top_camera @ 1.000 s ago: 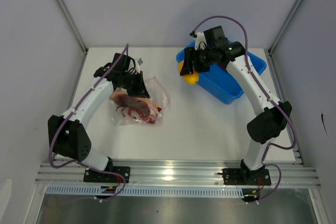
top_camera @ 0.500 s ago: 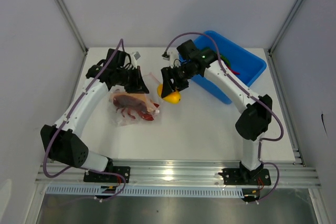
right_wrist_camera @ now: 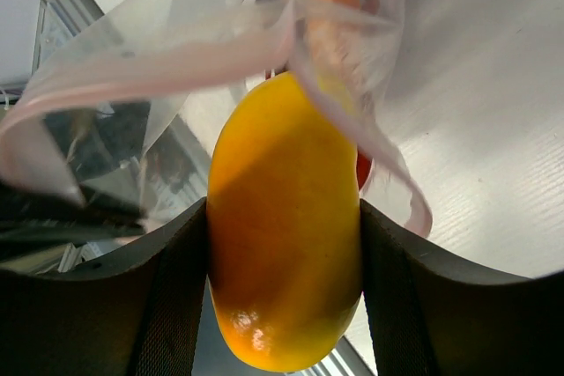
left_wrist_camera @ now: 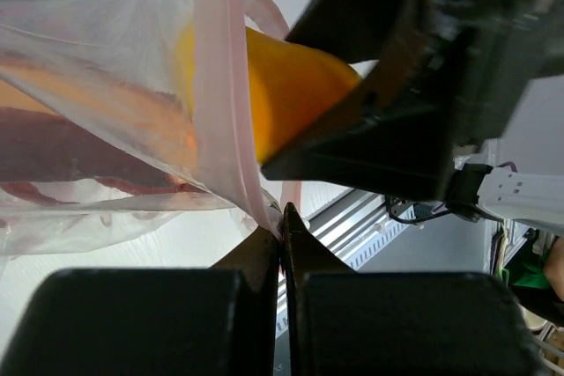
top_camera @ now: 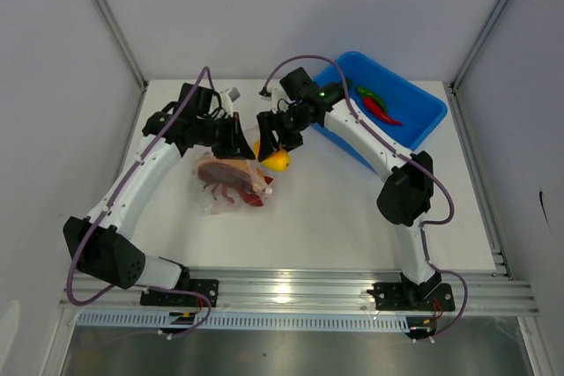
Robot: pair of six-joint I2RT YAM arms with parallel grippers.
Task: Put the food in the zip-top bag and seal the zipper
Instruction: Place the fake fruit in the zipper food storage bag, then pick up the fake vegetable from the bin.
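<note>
Gripped fruit (right_wrist_camera: pixel 284 217) in right pincer (right_wrist_camera: pixel 284 305), long axis pointing into bag (top_camera: pixel 227 184) mouth, tip at the rim; pinched zipper (left_wrist_camera: pixel 216 85) tight in left pincer (left_wrist_camera: pixel 284 248), holding mouth open above counter (top_camera: pixel 352 209).

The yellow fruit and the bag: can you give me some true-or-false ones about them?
1. The right gripper holds the yellow fruit. True.
2. The yellow fruit lies in the blue bin. False: it is held at the mouth of the bag.
3. The left gripper pinches the bag's pink edge. True.
4. The blue bin is empty. False: a green pepper and a red pepper lie in it.
</note>
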